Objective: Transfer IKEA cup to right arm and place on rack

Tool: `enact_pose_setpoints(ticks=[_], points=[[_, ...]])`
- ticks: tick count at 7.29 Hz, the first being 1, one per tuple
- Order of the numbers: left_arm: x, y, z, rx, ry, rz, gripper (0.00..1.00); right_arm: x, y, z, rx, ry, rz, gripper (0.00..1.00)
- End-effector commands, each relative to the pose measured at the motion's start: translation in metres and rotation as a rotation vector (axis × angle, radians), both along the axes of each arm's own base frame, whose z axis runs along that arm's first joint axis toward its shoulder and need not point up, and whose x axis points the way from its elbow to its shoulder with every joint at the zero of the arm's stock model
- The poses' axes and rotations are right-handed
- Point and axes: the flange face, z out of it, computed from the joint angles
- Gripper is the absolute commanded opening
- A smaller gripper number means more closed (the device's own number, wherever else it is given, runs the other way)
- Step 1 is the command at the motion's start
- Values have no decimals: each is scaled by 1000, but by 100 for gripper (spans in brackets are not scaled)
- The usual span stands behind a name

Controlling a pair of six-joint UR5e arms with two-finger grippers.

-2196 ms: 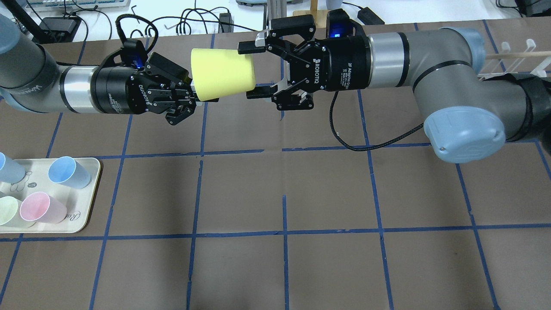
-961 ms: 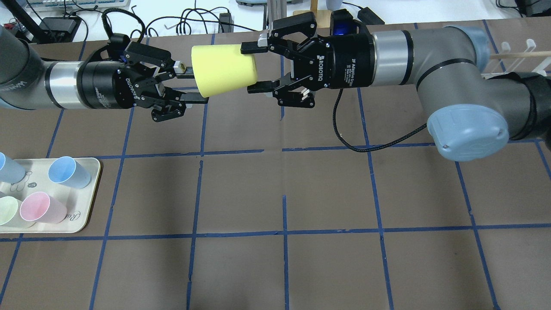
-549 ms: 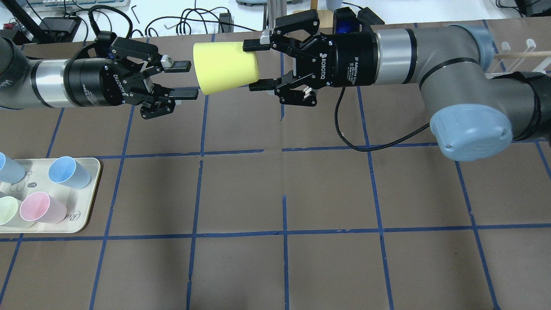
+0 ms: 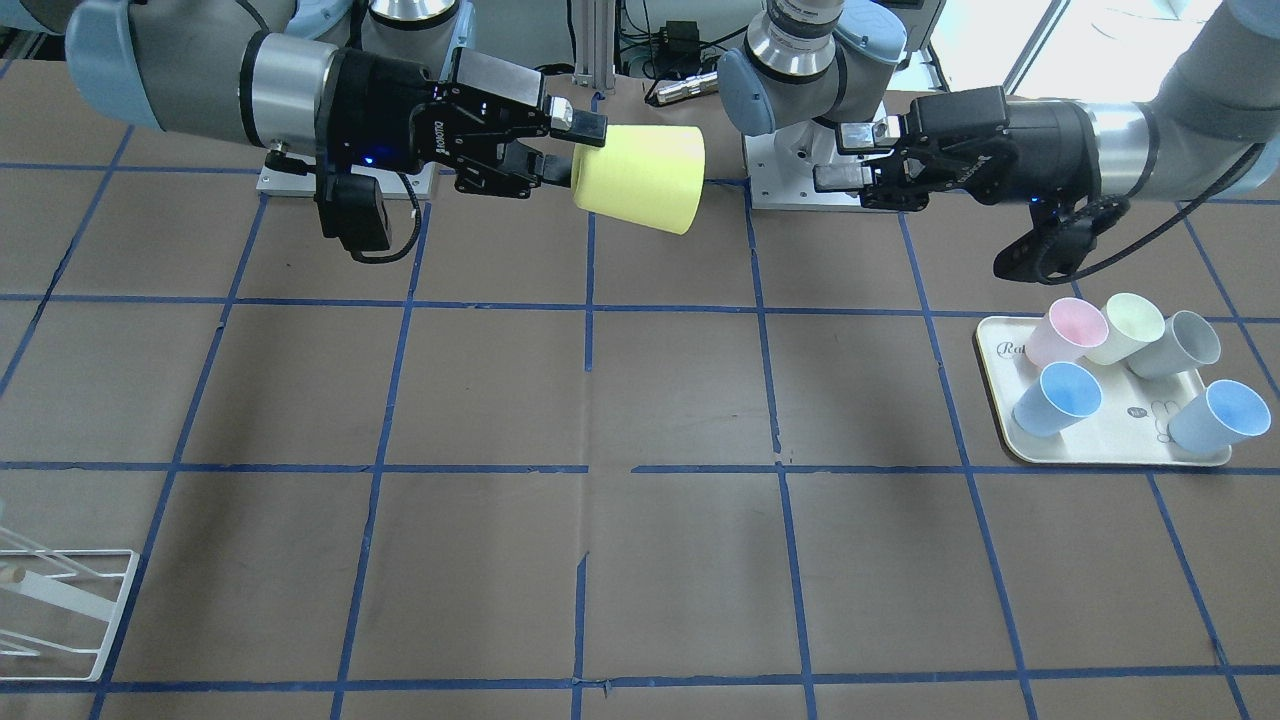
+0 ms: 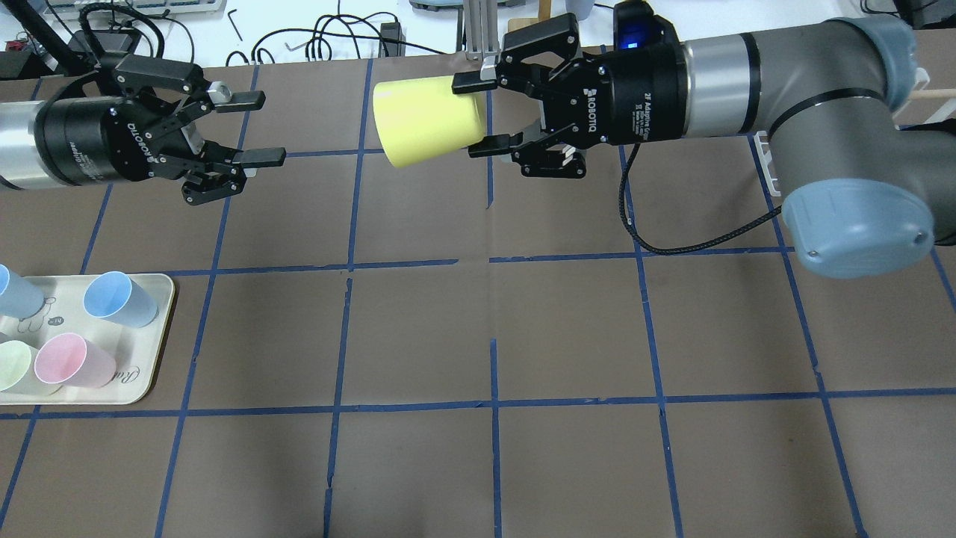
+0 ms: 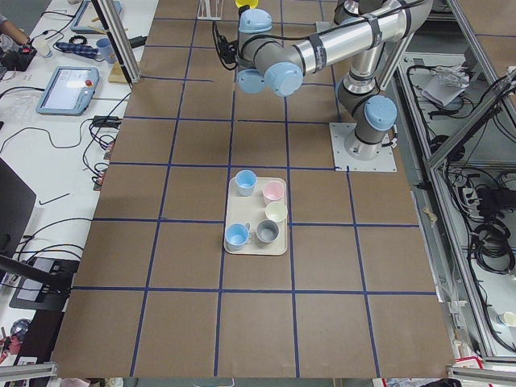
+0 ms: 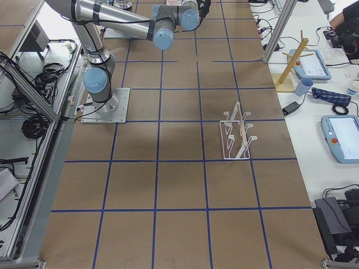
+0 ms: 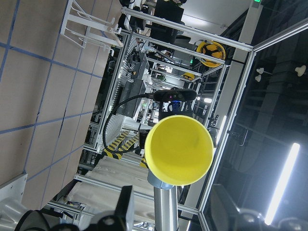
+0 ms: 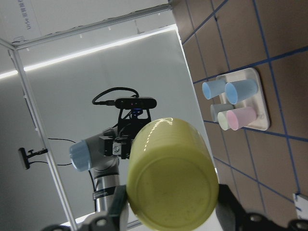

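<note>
The bright yellow IKEA cup (image 5: 429,119) hangs on its side high above the table's far side, its open mouth toward the left arm. My right gripper (image 5: 473,113) is shut on the cup's base end. In the front-facing view the cup (image 4: 640,178) and right gripper (image 4: 578,152) are at upper left. The right wrist view shows the cup's bottom (image 9: 171,187) between the fingers. My left gripper (image 5: 263,127) is open and empty, well left of the cup; its wrist view looks into the cup's mouth (image 8: 179,149). The white wire rack (image 7: 236,137) stands on the table on the right arm's side.
A cream tray (image 5: 153,351) with several pastel cups, among them a blue one (image 5: 119,299) and a pink one (image 5: 75,360), sits at the table's left front. The rack's corner (image 4: 60,603) shows at the front-facing view's lower left. Cables and devices lie beyond the far edge.
My left gripper let go of the cup's rim, opened and drew back to the left. My right gripper closed on the cup and carried it a little to the right.
</note>
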Motion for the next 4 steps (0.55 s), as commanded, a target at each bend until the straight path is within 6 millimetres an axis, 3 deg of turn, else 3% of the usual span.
enact_pose_setpoints(ticks=[1,3,4], points=[[-2,-18,17,1,-92,-34,63,-12,15,3,-60,294,-32,26],[6,-36,4,-1,-301,-155,63,-32,27,-3,-83,622,-67,26],[-8,-44,2,18,-483,-223,63,-45,29,-7,-94,779,-84,24]])
